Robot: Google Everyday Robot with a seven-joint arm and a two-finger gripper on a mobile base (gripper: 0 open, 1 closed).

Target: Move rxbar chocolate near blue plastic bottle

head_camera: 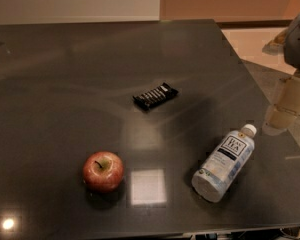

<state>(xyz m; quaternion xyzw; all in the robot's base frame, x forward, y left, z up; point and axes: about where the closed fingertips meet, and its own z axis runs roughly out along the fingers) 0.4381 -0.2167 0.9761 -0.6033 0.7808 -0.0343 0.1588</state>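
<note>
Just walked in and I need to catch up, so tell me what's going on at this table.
The robot is meant to move the rxbar chocolate next to the blue plastic bottle, and that has not started. The bar lies alone near the middle of the dark table, apart from the bottle, which lies on its side at the front right. The gripper is at the right edge, close to the bottle's cap. A red apple sits at the front left.
</note>
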